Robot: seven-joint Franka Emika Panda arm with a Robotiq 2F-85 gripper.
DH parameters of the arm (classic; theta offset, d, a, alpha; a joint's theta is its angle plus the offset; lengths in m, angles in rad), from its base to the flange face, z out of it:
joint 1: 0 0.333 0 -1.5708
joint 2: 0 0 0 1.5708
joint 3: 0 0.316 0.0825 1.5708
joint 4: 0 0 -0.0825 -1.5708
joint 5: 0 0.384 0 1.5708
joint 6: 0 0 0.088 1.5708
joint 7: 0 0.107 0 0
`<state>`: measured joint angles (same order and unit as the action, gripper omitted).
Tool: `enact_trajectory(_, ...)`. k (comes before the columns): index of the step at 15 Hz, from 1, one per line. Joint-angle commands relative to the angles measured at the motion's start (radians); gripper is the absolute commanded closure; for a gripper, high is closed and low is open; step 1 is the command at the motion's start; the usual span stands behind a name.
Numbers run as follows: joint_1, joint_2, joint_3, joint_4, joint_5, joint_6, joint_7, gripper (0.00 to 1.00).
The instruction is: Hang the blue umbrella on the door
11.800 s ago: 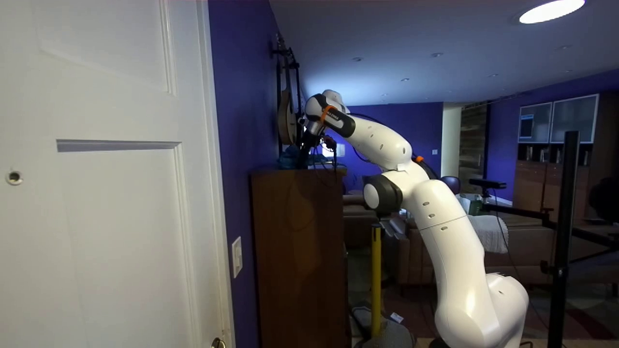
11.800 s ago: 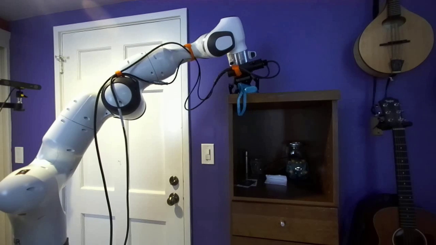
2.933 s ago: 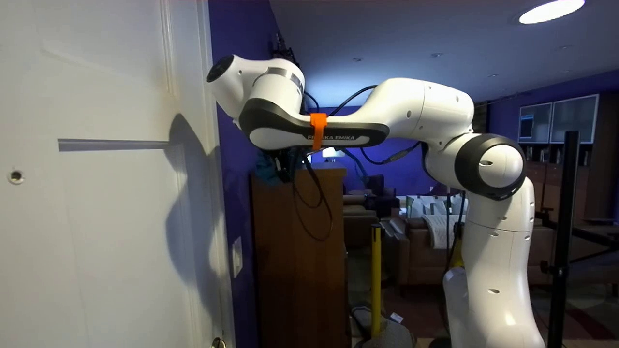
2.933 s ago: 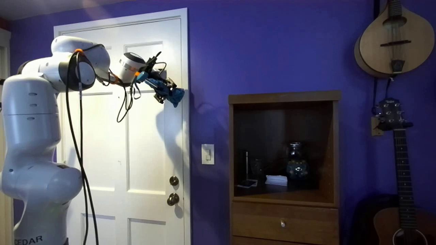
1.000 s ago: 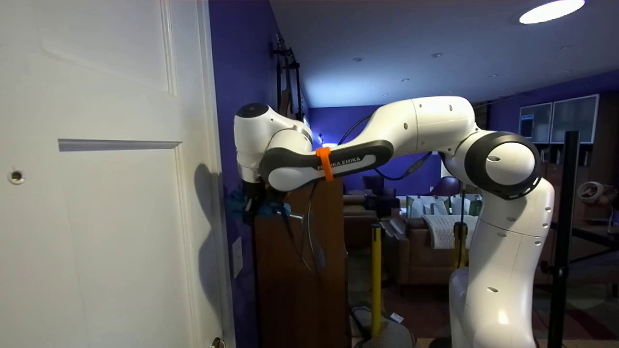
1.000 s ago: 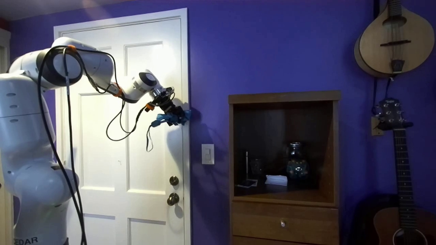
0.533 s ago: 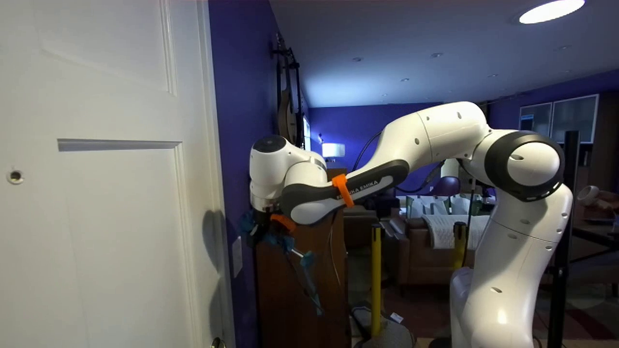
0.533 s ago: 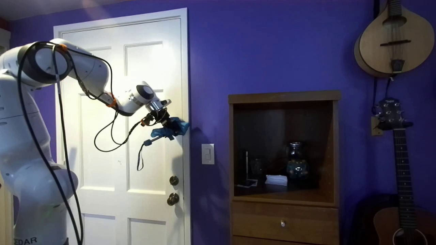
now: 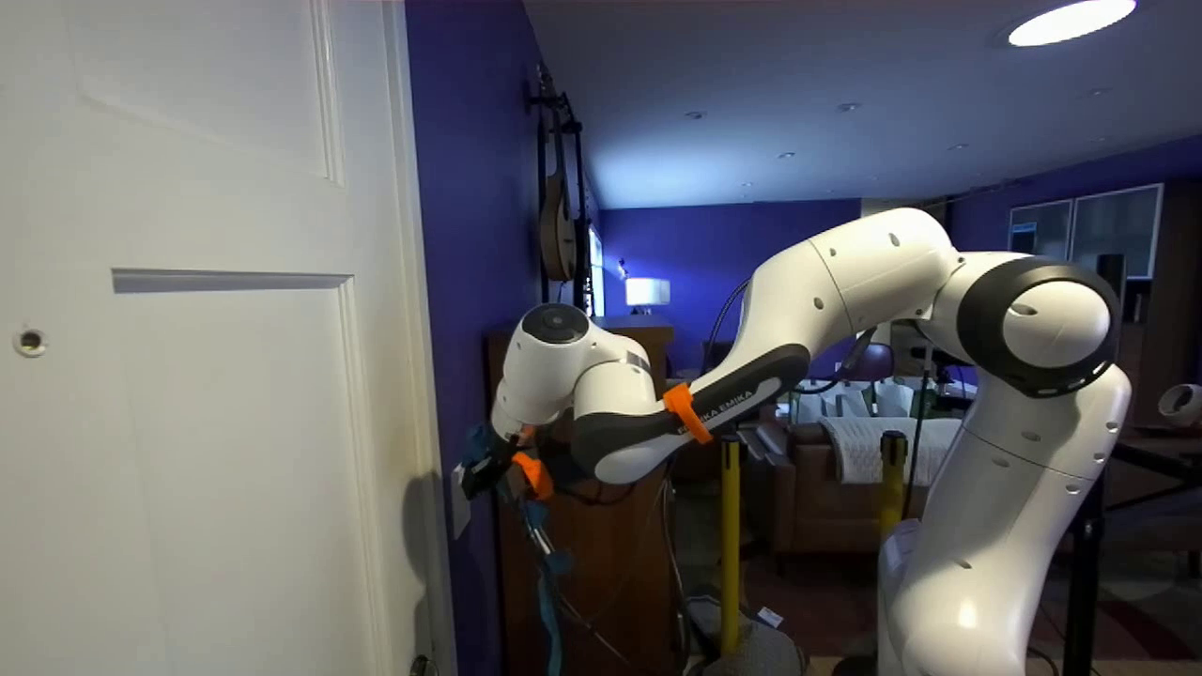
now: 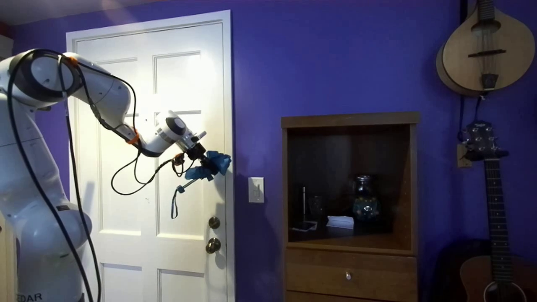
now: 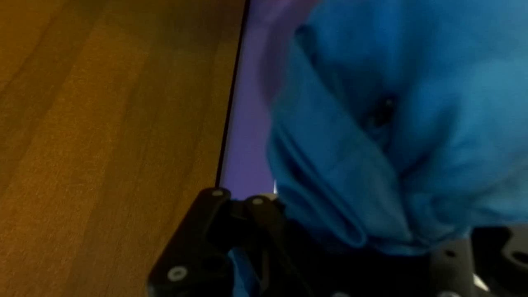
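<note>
One blue umbrella [image 11: 400, 136] in loose folds

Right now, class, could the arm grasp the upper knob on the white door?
Probably not yet: the gripper is closed on the blue umbrella, so its grip isn't free. In an exterior view, the path down toward the upper knob looks unobstructed, though depth is hard to judge.
</note>
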<state>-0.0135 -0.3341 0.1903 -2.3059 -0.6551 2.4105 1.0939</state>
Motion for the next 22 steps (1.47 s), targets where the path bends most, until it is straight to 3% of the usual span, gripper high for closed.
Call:
enact_trajectory(1,-0.011,0.007,0.013,0.000,-0.012,0.018,0.039,1.00)
enact_trajectory(7,-0.015,0.019,0.017,0.000,-0.025,0.029,0.081,1.00)
enact_trajectory(9,-0.040,0.034,0.034,0.005,-0.060,0.047,0.196,1.00)
enact_trajectory(18,-0.013,0.048,0.027,-0.083,-0.003,0.209,0.513,1.00)
enact_trajectory(22,-0.009,0.046,0.068,-0.077,-0.007,0.225,0.648,1.00)
